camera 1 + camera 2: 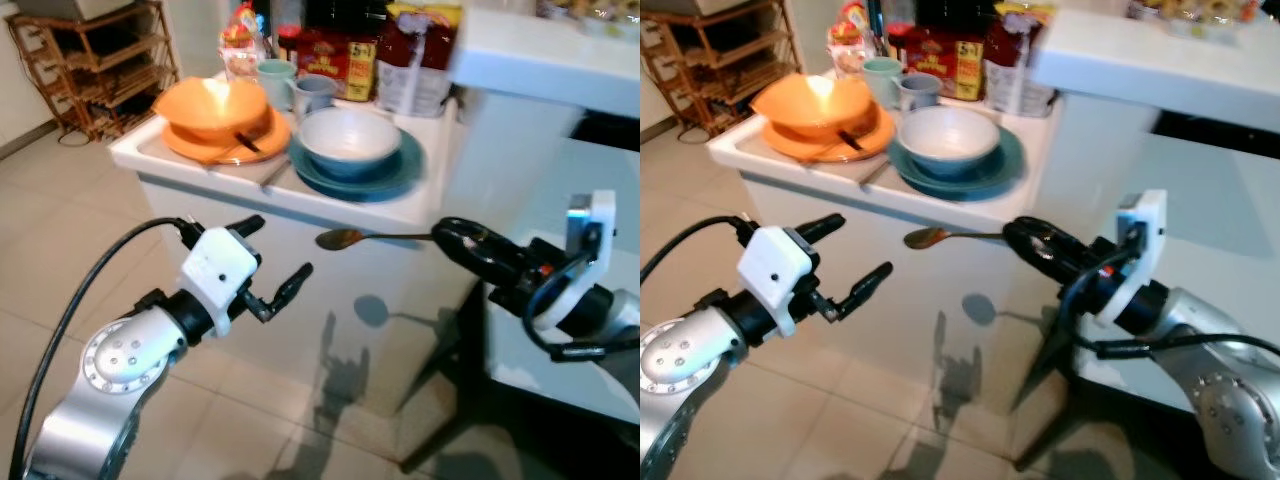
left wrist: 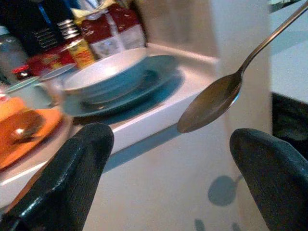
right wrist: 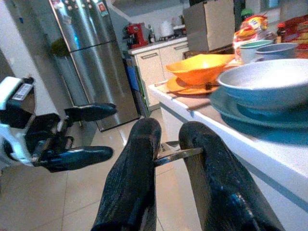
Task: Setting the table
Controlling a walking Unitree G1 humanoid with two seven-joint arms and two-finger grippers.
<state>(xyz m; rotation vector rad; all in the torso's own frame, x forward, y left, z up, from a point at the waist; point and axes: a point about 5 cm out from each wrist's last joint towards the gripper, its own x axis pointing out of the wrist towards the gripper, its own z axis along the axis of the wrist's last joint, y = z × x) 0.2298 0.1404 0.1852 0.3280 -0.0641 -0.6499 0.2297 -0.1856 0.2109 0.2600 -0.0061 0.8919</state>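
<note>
right gripper (image 1: 450,235) clamps spoon (image 1: 352,238) by handle, bowl end pointing toward left gripper (image 1: 281,256), in air just below edge of white counter (image 1: 300,205). left gripper fingers spread wide, empty, near spoon bowl. on counter: blue bowl (image 1: 350,140) on blue plate (image 1: 390,176), orange bowl (image 1: 212,106) on orange plate (image 1: 200,148) beside it, two mugs (image 1: 295,88) behind.

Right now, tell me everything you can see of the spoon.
The spoon looks like plain metal, with an oval bowl that reads brownish and a thin straight handle. It is held roughly level in the air, below the front edge of the white counter, touching nothing but the right gripper, whose jaws are shut on the handle's end. The bowl points toward the open left gripper.
</note>
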